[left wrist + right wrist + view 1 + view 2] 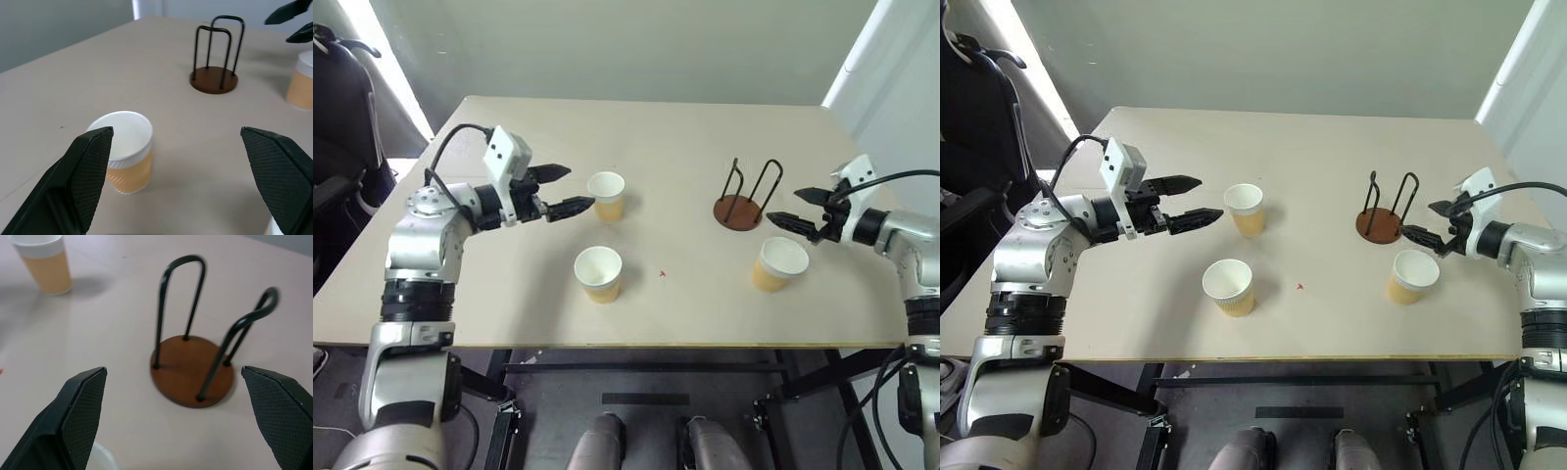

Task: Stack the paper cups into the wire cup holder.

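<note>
My left claw [560, 190] hung over the left part of the bench [685, 147], its two black fingers spread wide apart with nothing between them. It pointed toward the far paper cup [606, 194], which stood upright just beyond the fingertips; the nearer fingertip did not touch its wall. A second paper cup [598, 273] stood upright closer to the front edge of the bench, a little nearer to me than the first and apart from it.

My right claw [809, 209] hovered on the right side of the bench, its fingers also wide apart and empty. It pointed toward the wire cup holder [745, 200], which stood upright just beside its fingertips, apart from them. From the right wrist, the holder's round reddish-brown base [191, 369] lay flat on the bench with its two thin black wire loops rising from it, and no cup sat inside.

The third paper cup [779, 263] stood upright below my right claw, near the holder and toward the front edge. All three cups stood open side up, separate from one another.
</note>
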Controlling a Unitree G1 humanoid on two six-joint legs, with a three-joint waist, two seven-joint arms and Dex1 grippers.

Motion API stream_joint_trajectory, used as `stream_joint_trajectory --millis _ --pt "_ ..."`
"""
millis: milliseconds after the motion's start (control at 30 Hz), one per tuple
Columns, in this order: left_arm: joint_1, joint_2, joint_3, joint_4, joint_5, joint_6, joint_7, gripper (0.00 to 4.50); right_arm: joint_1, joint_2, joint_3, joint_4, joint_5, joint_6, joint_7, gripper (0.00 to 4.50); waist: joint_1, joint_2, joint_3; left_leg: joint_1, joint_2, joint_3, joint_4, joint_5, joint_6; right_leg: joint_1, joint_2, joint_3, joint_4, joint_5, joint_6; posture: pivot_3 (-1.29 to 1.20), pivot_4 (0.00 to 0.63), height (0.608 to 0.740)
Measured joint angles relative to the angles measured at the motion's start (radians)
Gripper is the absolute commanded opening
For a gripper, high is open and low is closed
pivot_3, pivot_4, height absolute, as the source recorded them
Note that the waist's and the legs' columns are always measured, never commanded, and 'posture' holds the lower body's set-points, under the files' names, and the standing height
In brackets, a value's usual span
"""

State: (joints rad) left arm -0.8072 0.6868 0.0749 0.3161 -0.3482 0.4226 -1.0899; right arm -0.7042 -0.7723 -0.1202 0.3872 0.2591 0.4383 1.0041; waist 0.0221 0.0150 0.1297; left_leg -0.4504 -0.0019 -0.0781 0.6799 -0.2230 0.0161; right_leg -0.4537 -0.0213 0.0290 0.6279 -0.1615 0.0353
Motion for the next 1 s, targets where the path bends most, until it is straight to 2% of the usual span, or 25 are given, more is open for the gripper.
stream_joint_trajectory --millis 467,700,1000 --pt "0.000 0.030 -0.019 -0.002 -0.002 0.022 -0.083 4.50 -0.028 0.003 0.029 0.020 -0.020 -0.009 -0.012 4.48 0.000 0.000 0.000 0.000 0.000 0.000 0.000 0.000 0.000 0.000 0.000 0.000 0.000 0.000 0.000 0.00 0.150 0.740" --pt "0.000 0.030 -0.024 -0.001 0.000 0.022 -0.082 4.50 -0.094 0.021 0.099 0.200 -0.124 -0.117 -0.061 4.48 -0.001 0.000 0.000 0.000 0.000 0.000 0.000 0.000 0.000 0.000 0.000 0.000 0.001 0.000 0.000 0.00 0.150 0.740" --pt "-0.002 0.026 -0.028 -0.002 -0.001 0.022 -0.077 4.50 -0.212 0.062 0.105 0.409 -0.188 -0.227 -0.097 4.48 0.000 0.000 0.000 0.000 0.000 0.000 0.000 0.000 0.000 -0.001 0.000 0.000 0.001 0.000 0.000 0.00 0.150 0.740"
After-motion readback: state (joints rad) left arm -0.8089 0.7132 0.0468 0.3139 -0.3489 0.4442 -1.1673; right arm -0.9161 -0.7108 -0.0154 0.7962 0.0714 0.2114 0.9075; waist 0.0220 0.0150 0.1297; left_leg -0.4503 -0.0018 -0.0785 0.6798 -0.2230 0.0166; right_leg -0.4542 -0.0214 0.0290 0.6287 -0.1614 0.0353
